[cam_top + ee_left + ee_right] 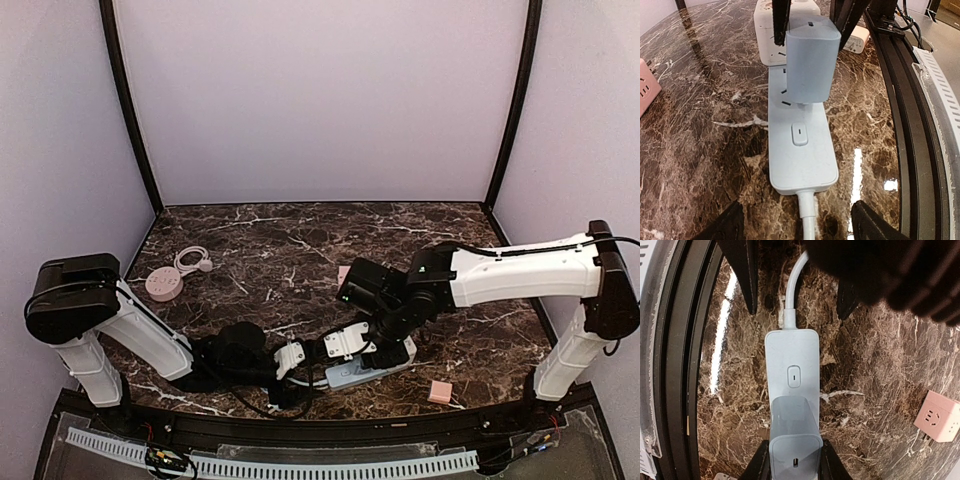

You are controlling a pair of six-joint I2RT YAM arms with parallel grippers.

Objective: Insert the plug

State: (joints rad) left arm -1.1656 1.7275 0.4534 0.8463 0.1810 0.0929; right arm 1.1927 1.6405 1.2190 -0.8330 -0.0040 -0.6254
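Charger (810,55), pinched in my right gripper (795,462), looks not fully in the power strip (800,167); left gripper (800,222) gapes empty.

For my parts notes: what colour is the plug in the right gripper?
The plug is pale blue-grey, like the power strip; best in left wrist view.

Above the strip: the plug (810,60), clamped in the right hand (795,460), stands over the socket half of the power strip (800,165); we see only its cord-end half uncovered.
Cord end: the left hand (802,227) straddles the cord (806,210), fingers spread wide, closing that approach.
Beyond the plug: a white block (765,40) stands just behind it.
Rail side: a black rail (900,125) runs near the strip, leaving us a narrow lane.
Other side: open bench (700,150) as far as a pink cube socket (647,90).
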